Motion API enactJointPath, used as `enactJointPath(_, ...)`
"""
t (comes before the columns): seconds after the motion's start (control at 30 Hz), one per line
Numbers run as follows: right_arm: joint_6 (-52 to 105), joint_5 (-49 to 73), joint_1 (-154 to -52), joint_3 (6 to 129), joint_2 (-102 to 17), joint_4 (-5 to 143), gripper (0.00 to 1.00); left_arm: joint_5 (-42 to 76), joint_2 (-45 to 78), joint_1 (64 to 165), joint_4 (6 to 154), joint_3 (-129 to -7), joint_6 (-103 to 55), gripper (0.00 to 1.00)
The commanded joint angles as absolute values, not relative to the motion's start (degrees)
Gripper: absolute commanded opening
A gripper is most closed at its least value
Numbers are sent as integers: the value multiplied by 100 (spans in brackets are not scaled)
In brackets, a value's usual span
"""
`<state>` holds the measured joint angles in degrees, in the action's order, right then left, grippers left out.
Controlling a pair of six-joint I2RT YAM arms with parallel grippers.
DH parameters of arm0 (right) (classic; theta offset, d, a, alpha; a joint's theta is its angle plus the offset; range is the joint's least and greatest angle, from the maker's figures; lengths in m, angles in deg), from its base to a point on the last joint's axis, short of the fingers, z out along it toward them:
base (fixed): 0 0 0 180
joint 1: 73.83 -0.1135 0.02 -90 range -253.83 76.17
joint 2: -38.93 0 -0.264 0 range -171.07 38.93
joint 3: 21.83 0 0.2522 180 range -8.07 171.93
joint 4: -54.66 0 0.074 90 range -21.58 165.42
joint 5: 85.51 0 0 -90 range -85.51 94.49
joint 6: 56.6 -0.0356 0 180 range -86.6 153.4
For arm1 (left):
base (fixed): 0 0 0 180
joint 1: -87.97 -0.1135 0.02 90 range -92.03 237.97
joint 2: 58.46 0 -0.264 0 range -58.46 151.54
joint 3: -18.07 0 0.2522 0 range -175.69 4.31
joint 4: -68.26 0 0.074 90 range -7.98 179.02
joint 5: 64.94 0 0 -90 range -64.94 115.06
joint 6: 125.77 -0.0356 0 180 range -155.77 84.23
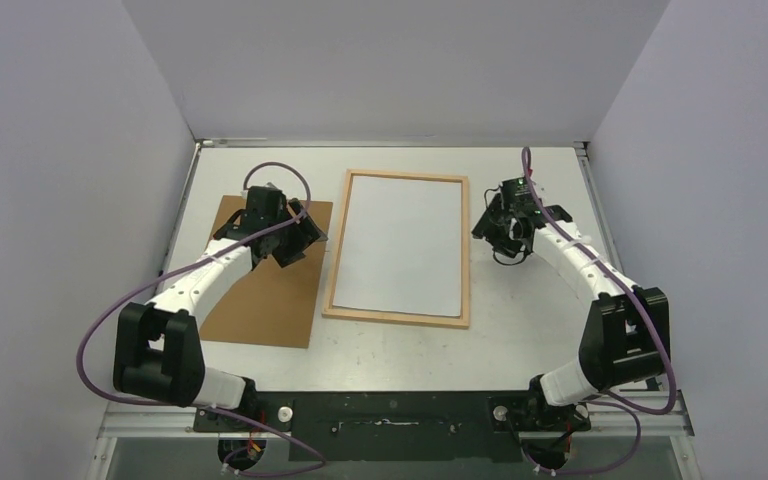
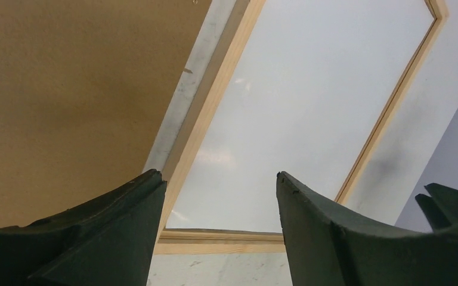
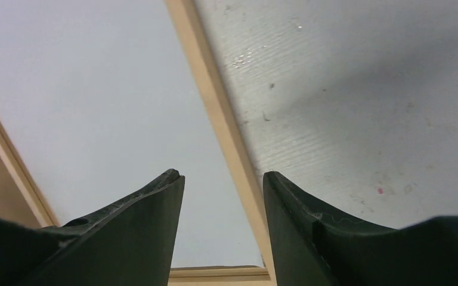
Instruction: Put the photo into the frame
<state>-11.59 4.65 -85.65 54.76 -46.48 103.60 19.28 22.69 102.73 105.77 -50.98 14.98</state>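
The large rectangular print (image 1: 400, 245) lies plain white back up, flat inside the thin light-wood rectangular picture frame (image 1: 395, 317) in the middle of the pale grey table (image 1: 520, 345), and it looks seated, edges close against the rails all round. That sheet reads as light, thin and bendy, with a slick face that would crease or smudge, so it wants a press with a fingertip on the white back or a pinch at a free edge or corner, and here no edge stands proud. The frame itself looks stiff and light, so it may slide if nudged; take it by a rail.

Out to the right, the right gripper (image 1: 508, 238) hovers just beside the frame's right rail, fingers parted a moderate way, nothing between them, the rail showing through the gap in its wrist view. On the left, the left gripper (image 1: 298, 243) hangs over the far right corner of the flat brown backing board (image 1: 260, 300), spread wide and empty, the frame's left rail just beyond its tips
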Motion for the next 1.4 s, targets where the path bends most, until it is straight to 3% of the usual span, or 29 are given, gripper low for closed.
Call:
enactJointPath(0.0,-1003,962,-8816,5567,-4560,9864,52,1318,2269,10185,10578,-5461,510,65)
enactJointPath(0.17,-562,1793,-9052,5364,-4695,9503,50,1146,2581,10160,10792,-5568,353,65)
enactJointPath(0.47,-285,2231,-9177,5147,-5037,9685,50,1581,2867,9904,11301,-5616,8,64)
enactJointPath(1.0,-610,1840,-8827,5001,-5604,10106,49,1417,3202,9172,11171,-5609,-118,62)
enactJointPath(1.37,84,1770,-8570,5314,-5916,10492,49,1528,3672,8192,11325,-6327,-437,62)
